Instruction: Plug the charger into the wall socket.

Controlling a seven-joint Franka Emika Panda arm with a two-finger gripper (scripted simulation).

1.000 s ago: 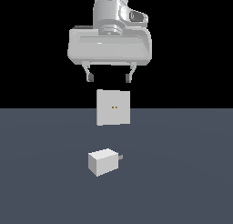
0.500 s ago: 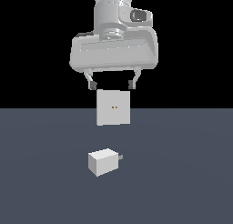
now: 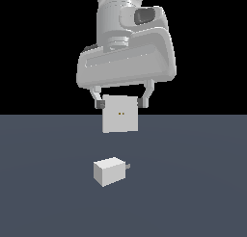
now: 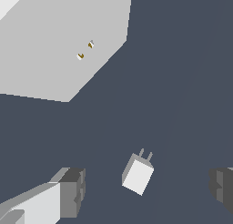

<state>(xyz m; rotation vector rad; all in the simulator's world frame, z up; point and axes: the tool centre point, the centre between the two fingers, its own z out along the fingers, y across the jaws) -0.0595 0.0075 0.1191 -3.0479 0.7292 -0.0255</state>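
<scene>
Task barely begun, nothing grasped yet. Tool (image 3: 121,102) hangs released, fingers spread w/ nothing between. Charger (image 3: 111,171) lies on table (image 3: 43,183) below tool, prongs off to the side, not toward socket (image 3: 120,114). Left: descend, grip, lift, align, plug in.

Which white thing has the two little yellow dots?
The flat square socket standing upright has the dots at its centre. The other white thing, the boxy charger lying on the floor, has short grey prongs sticking out instead.
</scene>
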